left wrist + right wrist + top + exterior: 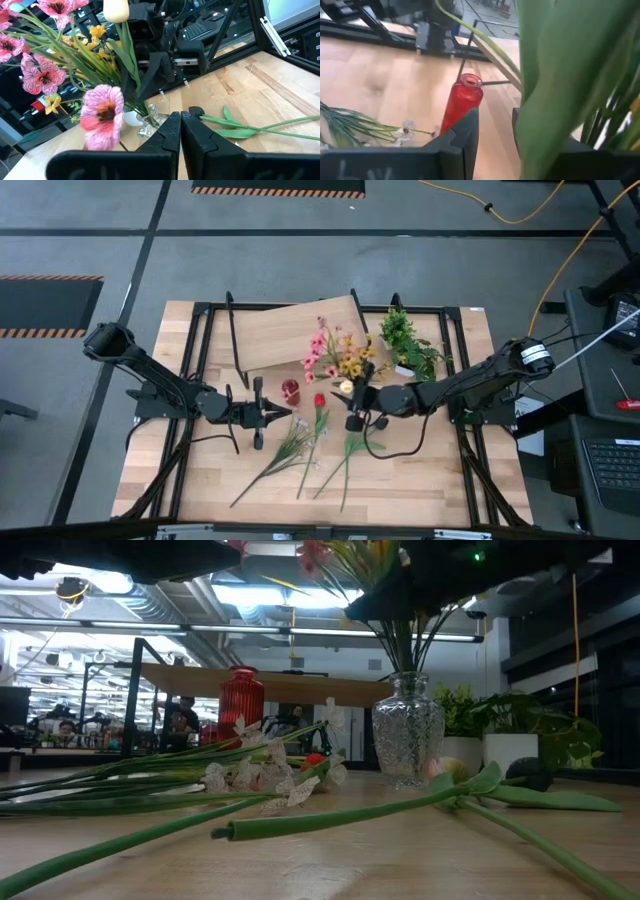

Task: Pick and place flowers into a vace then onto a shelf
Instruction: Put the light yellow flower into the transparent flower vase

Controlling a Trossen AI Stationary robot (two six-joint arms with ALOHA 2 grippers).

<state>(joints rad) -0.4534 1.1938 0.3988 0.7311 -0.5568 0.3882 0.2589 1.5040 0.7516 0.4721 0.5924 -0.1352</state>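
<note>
A clear glass vase stands on the table and holds pink, yellow and cream flowers. It also shows in the left wrist view. My right gripper hovers over the vase among the stems, its fingers apart. A cream tulip rises beside it. My left gripper is shut and empty, above the table left of the vase. A red tulip, a white-blossom spray and another stem lie flat on the table. The wooden shelf stands behind. My right gripper has a broad green leaf of the bunch in front of one finger. Nothing shows between the two fingers. I cannot tell whether the gripper touches the leaf or a stem.
A red ribbed vase stands upright left of the glass vase, between the two grippers. A bushy potted plant in a white pot stands at the far right. Black frame rails run along both table sides. Bare wood lies at the near edge.
</note>
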